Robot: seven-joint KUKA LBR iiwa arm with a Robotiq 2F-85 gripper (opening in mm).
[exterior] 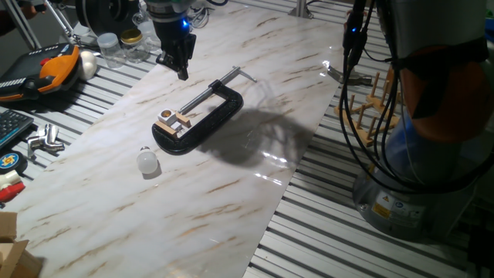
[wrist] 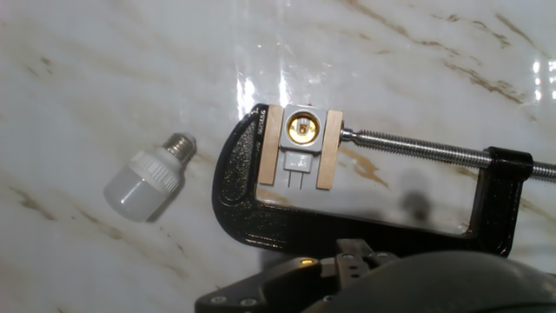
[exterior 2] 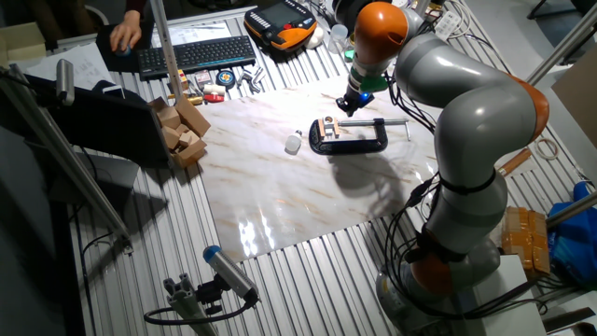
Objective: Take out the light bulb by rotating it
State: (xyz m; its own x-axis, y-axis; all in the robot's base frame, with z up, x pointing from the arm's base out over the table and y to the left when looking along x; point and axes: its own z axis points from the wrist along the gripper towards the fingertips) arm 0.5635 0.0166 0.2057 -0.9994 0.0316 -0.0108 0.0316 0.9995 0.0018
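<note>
The light bulb (exterior: pixel 147 160) lies on its side on the marble table top, out of the socket, left of the clamp. It also shows in the other fixed view (exterior 2: pixel 293 143) and in the hand view (wrist: pixel 143 178), its metal screw base pointing toward the clamp. The white socket is empty and held in the black C-clamp (wrist: pixel 347 235). My gripper (exterior: pixel 183 74) hangs in the air behind the clamp, apart from the bulb. Its fingers look closed together on nothing.
Jars (exterior: pixel 123 42), an orange-black pendant (exterior: pixel 54 69) and metal parts (exterior: pixel 42 140) lie beyond the board's left edge. Wooden blocks (exterior 2: pixel 182 131) stand at the left in the other fixed view. A wooden rack (exterior: pixel 370 100) and cables are at the right.
</note>
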